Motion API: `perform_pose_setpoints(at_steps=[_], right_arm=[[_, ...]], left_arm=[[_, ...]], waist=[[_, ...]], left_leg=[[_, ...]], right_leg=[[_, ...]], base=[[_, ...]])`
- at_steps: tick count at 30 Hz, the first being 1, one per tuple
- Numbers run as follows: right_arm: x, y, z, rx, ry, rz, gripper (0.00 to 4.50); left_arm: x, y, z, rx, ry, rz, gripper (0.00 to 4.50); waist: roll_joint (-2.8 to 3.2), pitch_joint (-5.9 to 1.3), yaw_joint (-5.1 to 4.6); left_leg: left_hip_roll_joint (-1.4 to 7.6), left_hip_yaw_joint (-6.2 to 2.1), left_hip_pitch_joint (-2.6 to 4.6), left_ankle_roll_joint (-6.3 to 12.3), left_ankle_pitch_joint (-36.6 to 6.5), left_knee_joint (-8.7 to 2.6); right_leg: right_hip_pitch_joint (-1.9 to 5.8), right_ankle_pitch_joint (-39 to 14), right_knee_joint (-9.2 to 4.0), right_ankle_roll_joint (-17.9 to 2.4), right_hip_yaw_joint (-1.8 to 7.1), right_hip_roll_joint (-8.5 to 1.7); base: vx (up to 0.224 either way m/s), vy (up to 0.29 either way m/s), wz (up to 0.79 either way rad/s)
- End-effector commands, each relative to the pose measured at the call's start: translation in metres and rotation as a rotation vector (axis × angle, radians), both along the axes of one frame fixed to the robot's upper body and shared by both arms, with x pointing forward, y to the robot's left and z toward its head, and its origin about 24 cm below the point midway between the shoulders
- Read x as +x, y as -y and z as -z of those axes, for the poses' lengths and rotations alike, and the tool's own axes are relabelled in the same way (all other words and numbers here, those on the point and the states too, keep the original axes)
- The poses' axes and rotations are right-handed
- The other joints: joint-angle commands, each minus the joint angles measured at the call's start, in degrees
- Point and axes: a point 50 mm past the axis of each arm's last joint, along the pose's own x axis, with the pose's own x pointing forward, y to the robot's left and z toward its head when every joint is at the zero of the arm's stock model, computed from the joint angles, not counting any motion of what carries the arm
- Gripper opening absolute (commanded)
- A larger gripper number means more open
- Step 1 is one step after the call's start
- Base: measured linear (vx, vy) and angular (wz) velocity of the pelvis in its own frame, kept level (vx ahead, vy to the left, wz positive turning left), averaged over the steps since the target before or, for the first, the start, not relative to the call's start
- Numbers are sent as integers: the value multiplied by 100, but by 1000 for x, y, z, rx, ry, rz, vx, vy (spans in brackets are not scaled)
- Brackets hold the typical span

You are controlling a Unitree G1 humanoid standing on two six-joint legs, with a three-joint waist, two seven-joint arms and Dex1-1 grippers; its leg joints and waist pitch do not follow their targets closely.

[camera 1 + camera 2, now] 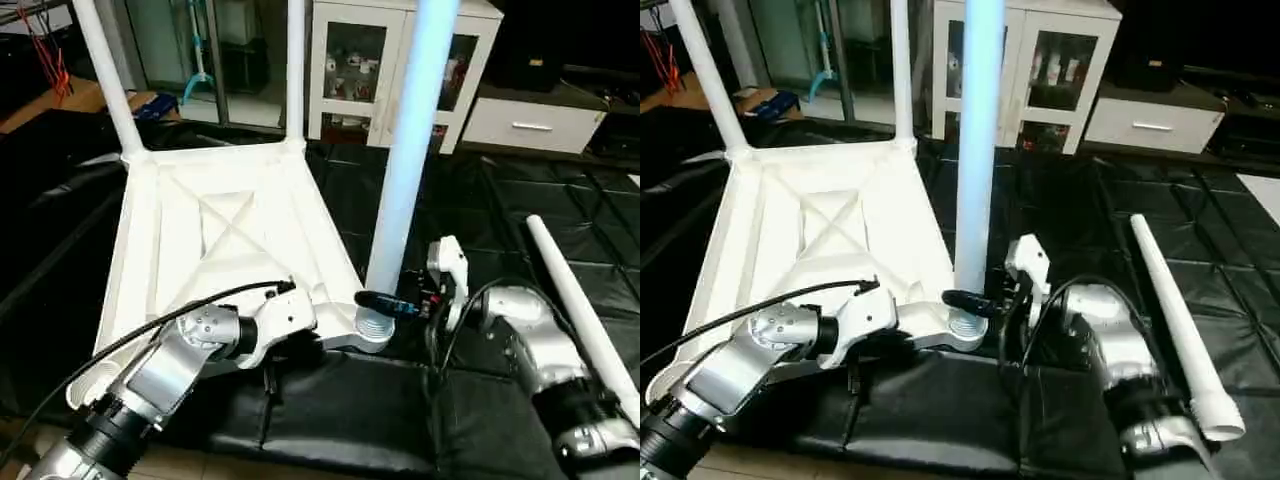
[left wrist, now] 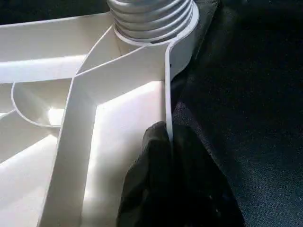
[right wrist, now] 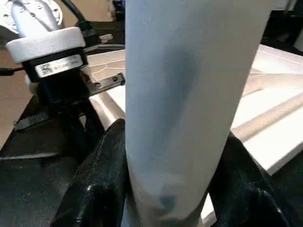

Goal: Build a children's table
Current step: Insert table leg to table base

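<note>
A furnished indoor room set up as a robot test space

Black padded mats [image 1: 480, 210] cover the floor; behind stand a white glass-door cabinet [image 1: 400, 70] with small items inside and a low white drawer unit [image 1: 530, 125]; red cables [image 1: 50, 50] hang at one side.

The upright leg [image 1: 408, 150] and two far legs [image 1: 108, 75] run past the top edge.

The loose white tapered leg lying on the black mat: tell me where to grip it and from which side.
Probably grip the long white tapered plastic leg near mid-length, coming down from above with the fingers straddling its round shaft. It lies flat and apart on the black padded mat, so its sides are free, and a middle hold should keep it balanced. Its wider open end points toward the robot.
</note>
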Motion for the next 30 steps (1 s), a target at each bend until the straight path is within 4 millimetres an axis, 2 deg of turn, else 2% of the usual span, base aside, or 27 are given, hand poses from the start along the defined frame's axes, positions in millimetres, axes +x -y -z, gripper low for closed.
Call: perform_pose_setpoints(at_steps=[1, 2, 3, 4, 6, 7, 8, 9, 12, 14, 15, 16, 17, 20, 21, 22, 25, 26, 27, 28, 29, 30], right_arm=[[-27, 32, 60, -253, -265, 53, 184], [-25, 32, 59, -251, -262, 65, 184], [-23, 32, 59, -249, -260, 74, 184], [-18, 33, 58, -248, -250, 108, 184], [-14, 33, 57, -237, -232, 160, 184], [-10, 34, 57, -226, -216, 242, 184], [-9, 34, 58, -224, -214, 251, 184], [-8, 35, 58, -218, -207, 295, 184], [-7, 36, 62, -217, -193, 385, 184], [-7, 36, 63, -206, -190, 431, 182], [-7, 36, 64, -202, -189, 439, 182], [-8, 35, 64, -184, -187, 457, 182], [-8, 35, 64, -176, -185, 461, 182], [-6, 31, 64, -181, -169, 481, 182], [-5, 30, 65, -187, -163, 490, 182], [-3, 27, 64, -195, -154, 505, 182], [6, 20, 61, -214, -134, 582, 182], [13, 16, 60, -232, -127, 657, 182], [13, 16, 60, -232, -127, 657, 182], [19, 13, 59, -236, -137, 733, 182], [26, 10, 58, -234, -162, 833, 182], [26, 10, 58, -234, -162, 833, 182]], left_arm=[[-1, -10, 6, 60, -23, -11, 1], [-1, -10, 6, 60, -23, -11, 1], [-1, -11, 6, 61, -23, -12, 1], [-1, -11, 6, 60, -22, -13, 1], [-2, -12, 6, 61, -21, -20, 1], [-4, -12, 7, 61, -20, -31, 1], [-4, -13, 7, 61, -20, -34, 1], [-5, -13, 7, 57, -20, -46, 1], [-7, -12, 8, 34, -26, -86, 1], [-8, -12, 8, 18, -33, -122, 0], [-8, -12, 9, 16, -34, -130, 0], [-8, -12, 9, 7, -41, -151, 0], [-8, -12, 9, 4, -44, -158, 0], [-9, -10, 10, -9, -53, -182, 0], [-8, -9, 10, -16, -57, -195, 0], [-8, -7, 10, -24, -60, -210, 0], [-3, -2, 11, -27, -59, -262, 0], [3, 0, 11, -18, -44, -307, 0], [3, 0, 11, -18, -44, -307, 0], [9, 2, 9, -16, -22, -340, 0], [19, 5, 5, -23, 14, -386, 0], [19, 5, 5, -23, 14, -386, 0]], waist=[[80, -56, -26], [90, -46, -30], [68, -48, -30], [83, -47, -29], [81, -42, -53], [53, -30, -63], [69, -12, -85], [50, -15, -122], [63, 1, -171], [101, 13, -207], [114, 17, -237], [156, 3, -255], [131, -3, -286], [187, 5, -307], [169, 13, -317], [181, 18, -326], [158, 14, -348], [153, 26, -395], [157, 20, -412], [156, 10, -436], [153, 21, -479], [163, 8, -497]], left_leg=[[344, -158, 21, -8, -2353, -500], [342, -164, 26, -26, -2459, -504], [346, -162, 35, -38, -2512, -499], [346, -170, 43, -61, -2568, -500], [346, -188, 25, -102, -2657, -510], [345, -194, 23, -115, -2733, -510], [342, -206, 38, -158, -2906, -525], [340, -241, 8, -201, -3010, -539], [337, -280, 19, -275, -3336, -556], [330, -327, 17, -335, -3587, -580], [328, -354, 15, -373, -3756, -603], [325, -382, 23, -401, -3859, -616], [323, -395, 9, -393, -3870, -623], [307, -358, 69, -325, -3941, -602], [305, -344, 70, -318, -3941, -599], [300, -352, 69, -322, -3934, -600], [290, -361, 56, -306, -3924, -599], [282, -374, 4, -311, -3846, -608], [272, -377, -3, -307, -3827, -604], [264, -389, -4, -298, -3815, -592], [259, -394, -36, -283, -3757, -594], [251, -394, -34, -285, -3717, -587]], right_leg=[[30, -1382, -491, -1162, 239, -417], [16, -1581, -502, -1131, 237, -423], [3, -1688, -513, -1113, 238, -431], [-9, -1811, -521, -1086, 245, -436], [-8, -1934, -524, -1047, 243, -437], [-32, -2069, -527, -1013, 248, -441], [-60, -2306, -555, -954, 244, -444], [-38, -2490, -557, -868, 229, -450], [-79, -2845, -593, -707, 217, -451], [-86, -3064, -622, -597, 188, -457], [-82, -3095, -640, -538, 161, -447], [-64, -2998, -646, -518, 141, -449], [-66, -2779, -642, -564, 141, -442], [-125, -2580, -666, -681, 153, -425], [-136, -2590, -678, -686, 153, -419], [-131, -2667, -677, -674, 150, -428], [-121, -2814, -685, -610, 140, -436], [-102, -2867, -680, -584, 130, -447], [-100, -2908, -680, -567, 123, -449], [-97, -2961, -689, -540, 112, -458], [-100, -2945, -678, -557, 107, -463], [-91, -2913, -675, -575, 103, -462]], base=[[0, 0, 0], [0, 0, 0], [0, 0, 0], [0, 0, 0], [0, 0, 0], [0, 0, 0], [0, 0, 0], [0, 0, 0], [-19, 4, -4], [0, 0, 0], [-32, 29, -19], [0, 0, 0], [0, 0, 0], [0, 0, 0], [0, 0, 0], [0, 0, 0], [0, 0, 0], [0, 0, 0], [0, 0, 0], [0, 0, 0], [0, 0, 0], [0, 0, 0]])
